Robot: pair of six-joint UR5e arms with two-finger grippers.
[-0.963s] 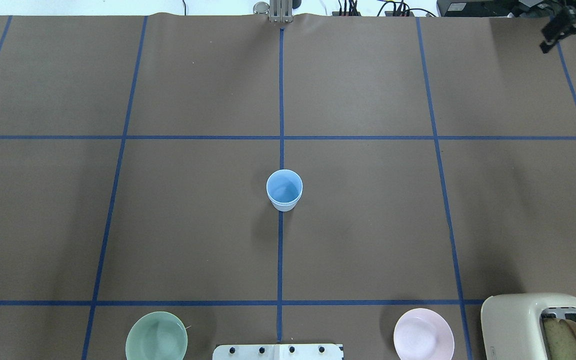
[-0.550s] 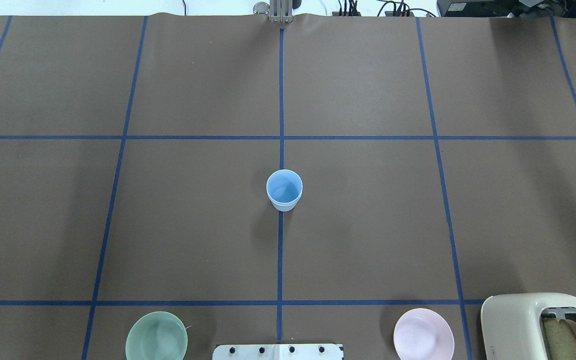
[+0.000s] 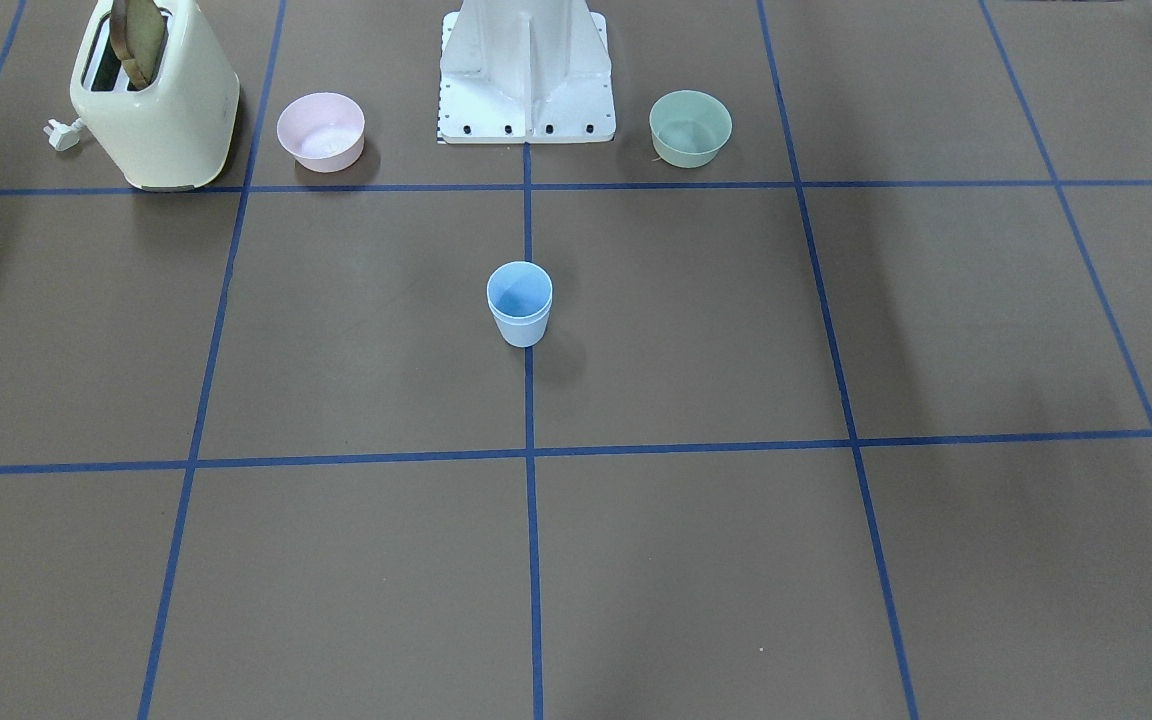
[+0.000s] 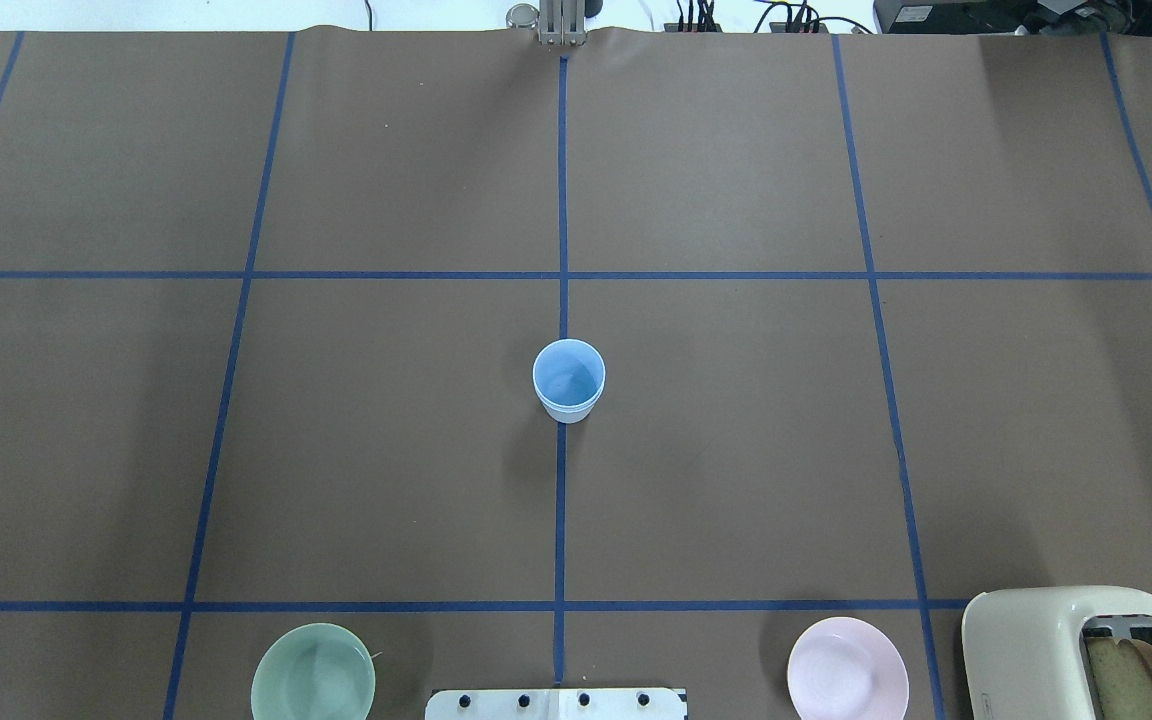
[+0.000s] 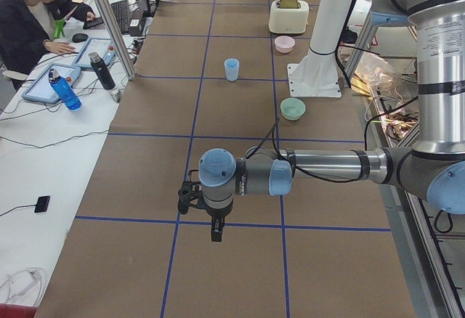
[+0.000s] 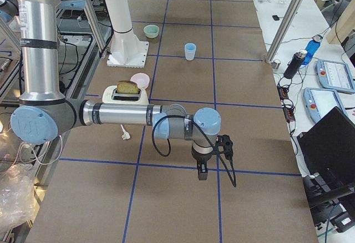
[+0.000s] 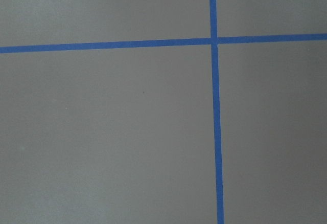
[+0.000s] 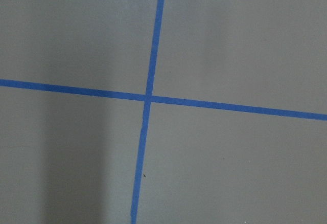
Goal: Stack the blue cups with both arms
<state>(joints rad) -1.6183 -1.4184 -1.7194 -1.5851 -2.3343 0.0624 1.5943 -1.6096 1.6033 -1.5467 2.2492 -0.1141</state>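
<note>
The blue cups (image 4: 568,380) stand upright at the table's middle on the centre tape line, one nested in the other, with two rims showing (image 3: 520,303). They also show in the left side view (image 5: 231,69) and the right side view (image 6: 190,51). My left gripper (image 5: 216,228) hangs over the table's left end, far from the cups. My right gripper (image 6: 201,171) hangs over the right end, also far from them. Both show only in the side views, so I cannot tell whether they are open or shut. The wrist views show only brown table and blue tape.
A pale-green bowl (image 4: 313,673) and a pink bowl (image 4: 846,669) sit on either side of the white base pedestal (image 3: 527,70). A cream toaster (image 4: 1081,655) holding bread stands beside the pink bowl. An operator (image 5: 33,13) sits at the side desk.
My right gripper, seen at the overhead view's top right corner one second ago, has moved out of that view. The cups have not moved.
</note>
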